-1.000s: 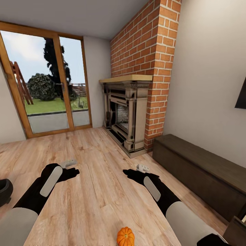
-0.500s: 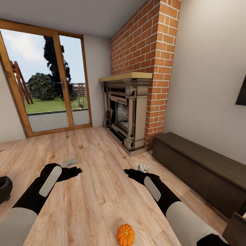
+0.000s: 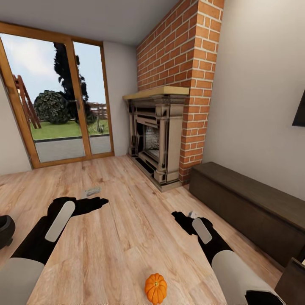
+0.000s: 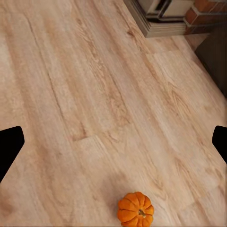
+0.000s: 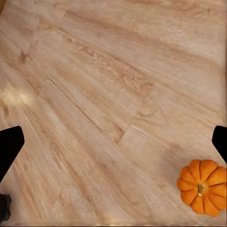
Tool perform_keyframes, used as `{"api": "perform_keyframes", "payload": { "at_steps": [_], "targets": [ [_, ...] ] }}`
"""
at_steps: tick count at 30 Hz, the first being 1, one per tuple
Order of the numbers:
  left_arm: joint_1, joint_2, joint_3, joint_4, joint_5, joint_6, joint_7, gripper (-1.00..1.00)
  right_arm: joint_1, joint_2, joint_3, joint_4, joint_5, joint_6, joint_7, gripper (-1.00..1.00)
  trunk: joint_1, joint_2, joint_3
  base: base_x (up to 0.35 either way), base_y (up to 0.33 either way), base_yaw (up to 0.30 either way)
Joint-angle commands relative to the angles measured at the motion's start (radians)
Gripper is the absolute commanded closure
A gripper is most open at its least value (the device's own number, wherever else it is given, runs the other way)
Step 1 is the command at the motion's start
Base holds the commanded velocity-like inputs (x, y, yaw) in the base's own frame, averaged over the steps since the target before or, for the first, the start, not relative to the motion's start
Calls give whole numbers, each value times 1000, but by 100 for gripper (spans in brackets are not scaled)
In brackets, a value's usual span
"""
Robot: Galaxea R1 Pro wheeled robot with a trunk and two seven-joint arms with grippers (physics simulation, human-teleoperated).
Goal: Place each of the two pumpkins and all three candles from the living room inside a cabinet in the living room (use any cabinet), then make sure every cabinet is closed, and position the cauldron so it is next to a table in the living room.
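Note:
One orange pumpkin [image 3: 155, 288] sits on the wood floor close in front of me, between my two arms; it also appears in the left wrist view [image 4: 135, 209] and the right wrist view [image 5: 202, 186]. My left gripper [image 3: 95, 203] [image 4: 113, 144] hangs open and empty over the floor, beyond the pumpkin and to its left. On the other side my right gripper [image 3: 181, 220] [image 5: 113, 144] is open and empty too. The black cauldron [image 3: 5, 229] peeks in at the left edge. The long dark cabinet [image 3: 250, 205] runs along the right wall, its fronts shut. The table is out of view.
Two small pale pieces show, one past the left gripper [image 3: 91, 191] and one half hidden behind the right gripper [image 3: 192, 214]; they are parts of my grippers. A brick fireplace [image 3: 159, 135] stands ahead and glass doors [image 3: 55, 106] fill the far left wall.
The right gripper has drawn back toward me and to the right. The left gripper has reached slightly forward. The head view has shifted a little.

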Motion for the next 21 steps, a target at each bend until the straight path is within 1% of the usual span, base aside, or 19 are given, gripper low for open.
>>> {"api": "perform_keyframes", "payload": {
  "at_steps": [1, 2, 5, 7, 8, 10, 11, 12, 14, 16, 19, 21],
  "targets": [
    [-1, 1, -2, -3, 10, 1, 7, -100, -1, -1, -1, -1, -9, 21, -8, -100, 4, -8, -4, 0, 0, 0],
    [0, 1, -3, -6, 10, 1, 2, -100, -2, -4, 3, -1, -12, 64, -6, -100, 8, -15, -8, 0, 0, 0],
    [0, 1, -5, -9, 10, 1, -2, -100, -3, -12, 6, -1, -16, 122, 19, -100, 19, -36, -17, 0, 0, 0],
    [0, 2, -4, -10, 10, 1, -4, -100, -3, -17, 7, 0, -16, 146, 66, -100, 27, -50, -23, 0, 0, 0],
    [0, 2, -4, -11, 10, 2, -11, -100, -3, -25, 7, 2, -15, 163, 114, -100, 31, -57, -26, 0, 0, 0],
    [0, 3, -3, -11, 10, 2, -24, -100, -4, -36, 5, 4, -15, 173, 151, -100, 38, -71, -33, 0, 0, 0],
    [0, 3, -3, -10, 10, 2, -42, -100, -3, -48, 4, 5, -16, 179, 177, -100, 42, -78, -36, 0, 0, 0],
    [0, 3, -2, -9, 9, 2, -52, -100, -3, -55, 3, 6, -16, 182, 186, -100, 46, -85, -39, 0, 0, 0],
    [0, 4, -2, -6, 9, 3, -69, -100, -3, -66, 3, 8, -17, 186, 200, -100, 54, -99, -45, 0, 0, 0],
    [0, 4, -2, -3, 6, 3, -88, -100, -2, -84, 2, 10, -18, 188, 214, -100, 61, -113, -51, 0, 0, 0],
    [0, 4, -2, -2, 7, 3, -96, -100, -1, -96, 1, 11, -18, 186, 220, -100, 73, -134, -61, 0, 0, 0],
    [0, 4, -2, -2, 7, 3, -97, -100, -1, -98, 1, 11, -18, 185, 220, -100, 80, -148, -67, 0, 0, 0]
  ]
}}
